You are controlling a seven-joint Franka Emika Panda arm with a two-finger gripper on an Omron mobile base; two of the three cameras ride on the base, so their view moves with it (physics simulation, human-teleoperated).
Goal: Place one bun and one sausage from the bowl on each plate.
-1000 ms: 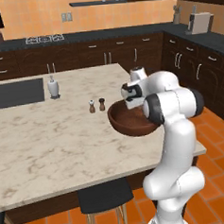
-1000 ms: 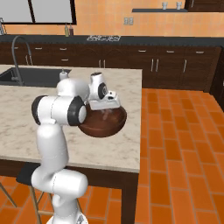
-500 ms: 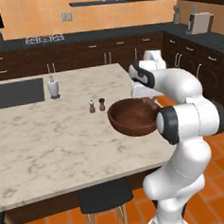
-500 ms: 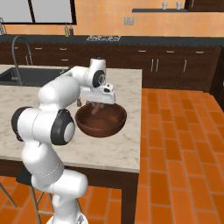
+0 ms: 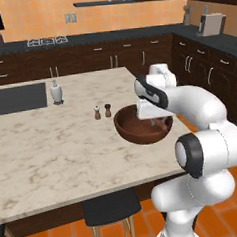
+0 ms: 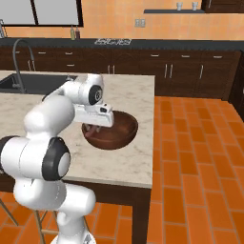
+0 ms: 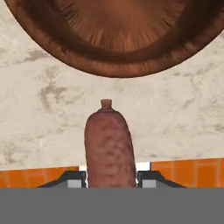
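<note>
My gripper closed partway around a reddish-brown sausage, held above the marble counter, just beside the dark wooden bowl

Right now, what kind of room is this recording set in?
A rendered home kitchen: a marble-topped island with a sink, dark wood cabinets along orange walls, and a stovetop on the back counter.
</note>
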